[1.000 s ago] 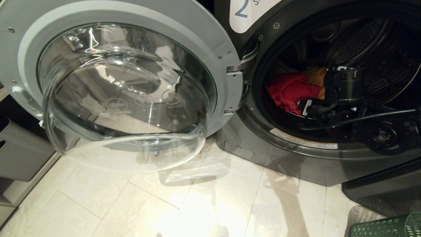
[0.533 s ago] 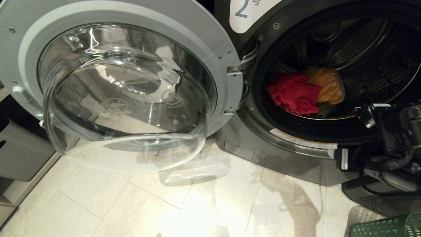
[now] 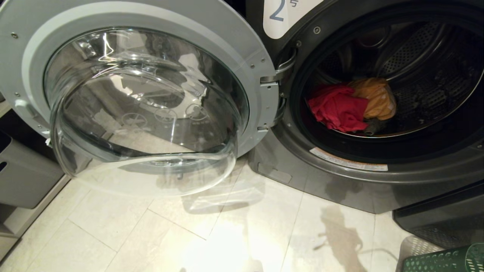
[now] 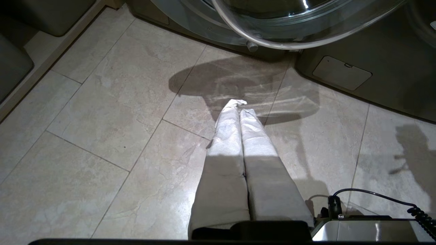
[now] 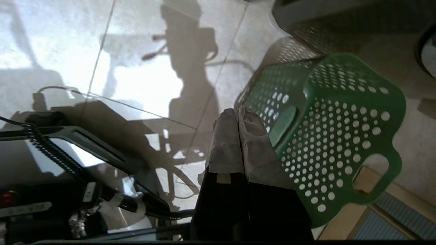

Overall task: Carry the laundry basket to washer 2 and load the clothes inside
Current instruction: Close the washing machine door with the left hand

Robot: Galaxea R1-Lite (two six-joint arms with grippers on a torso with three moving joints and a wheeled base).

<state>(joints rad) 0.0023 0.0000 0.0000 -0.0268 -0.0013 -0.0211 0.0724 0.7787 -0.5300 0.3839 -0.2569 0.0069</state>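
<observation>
Washer 2 (image 3: 378, 189), a dark grey front-loader marked with a blue numeral on a white label (image 3: 281, 15), stands with its round glass door (image 3: 143, 102) swung wide to the left in the head view, the drum fully exposed. Inside the drum lie the clothes (image 3: 351, 107): a red garment at the left, an orange-yellow one touching it on the right, and a small dark piece just below them, all resting on the perforated metal wall. Neither arm appears in the head view. The laundry basket (image 5: 327, 136), dark green plastic with round perforations and an oval cut-out handle, sits on the pale tiled floor (image 3: 151, 234) at the robot's right, only its rim (image 3: 442, 260) showing at the lower right corner of the head view; whether anything is inside it cannot be told. The right end effector (image 5: 238, 114) hangs over the floor just beside the basket, its cloth-wrapped fingers (image 5: 223, 143) pressed together and holding nothing. The left end effector (image 4: 238, 105) points down at the tiles in front of the washer's base, below the open door, its two wrapped fingers (image 4: 228, 136) likewise closed tight and empty. A grey bin (image 3: 22, 177) stands at the far left edge.
</observation>
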